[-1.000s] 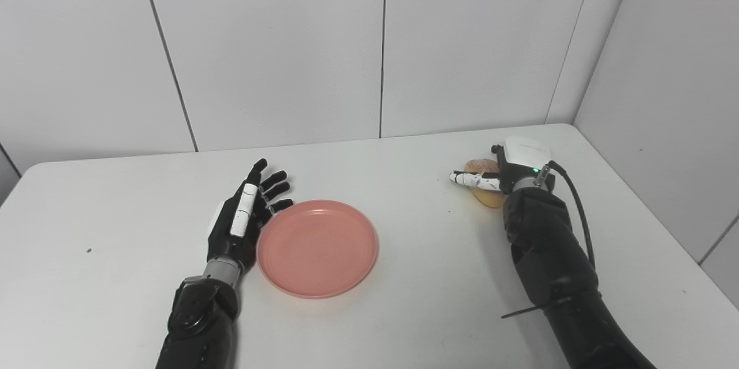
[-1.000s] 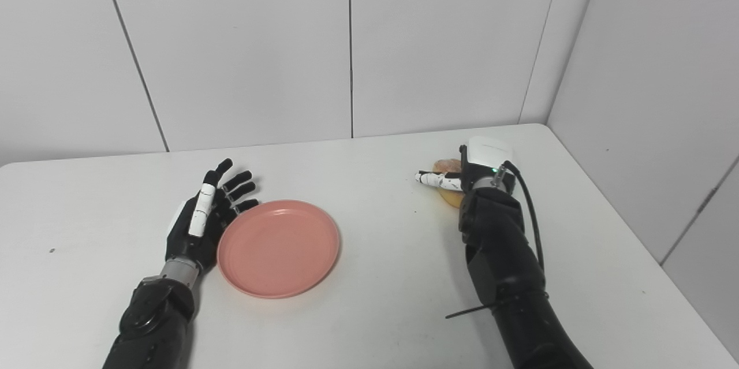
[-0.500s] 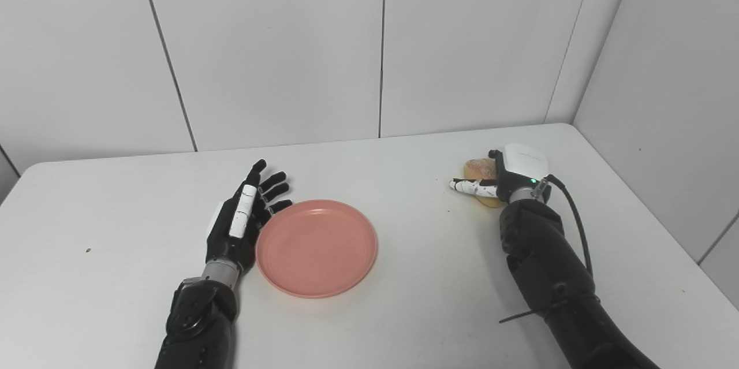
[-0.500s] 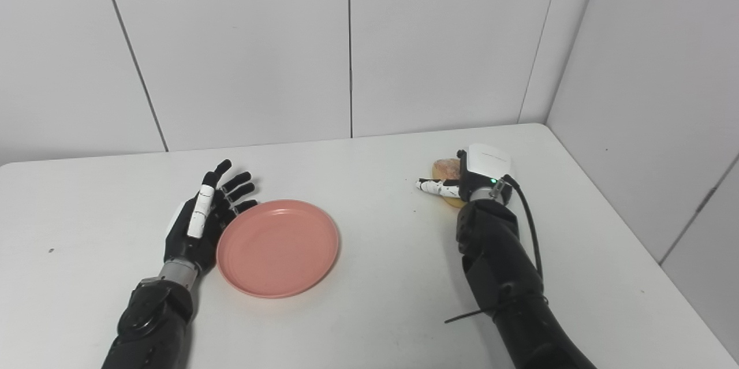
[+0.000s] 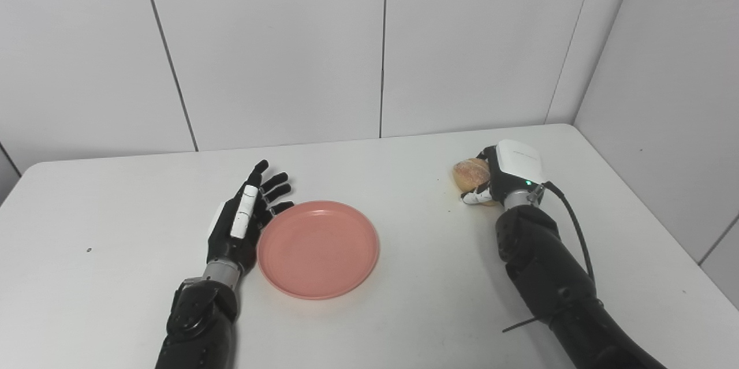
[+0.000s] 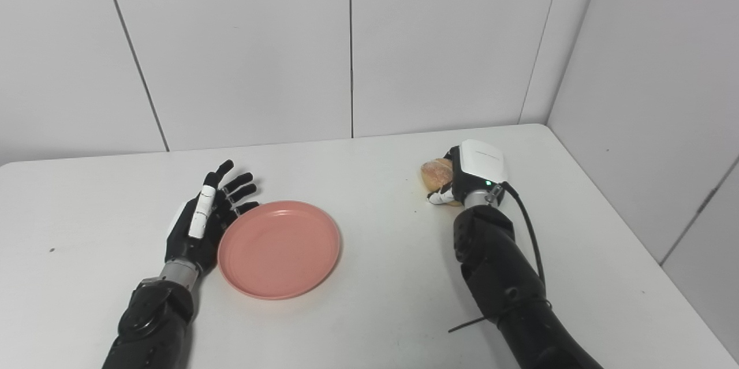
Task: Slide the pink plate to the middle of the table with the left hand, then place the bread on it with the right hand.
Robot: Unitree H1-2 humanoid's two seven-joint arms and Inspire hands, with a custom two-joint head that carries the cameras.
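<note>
Your left hand (image 5: 242, 222) is lying on the white table (image 5: 404, 311) with its fingers (image 5: 276, 179) spread and holding nothing, its palm edge touching the rim of the pink plate (image 5: 318, 249) at the plate's 9 o'clock side. The plate is sitting flat near the middle of the table, a little toward the left, and it is carrying nothing.

Your right hand (image 5: 505, 175) is wrapping around the bread (image 5: 470, 172) well apart from the plate, out toward the plate's 2 o'clock, near the table's far right corner. Its fingers are curling over the roll from the right, and the white thumb tip (image 5: 474, 197) is pressing in under the roll's near side. You cannot tell from either eye view whether the bread is resting on the table or sitting just clear of it.
</note>
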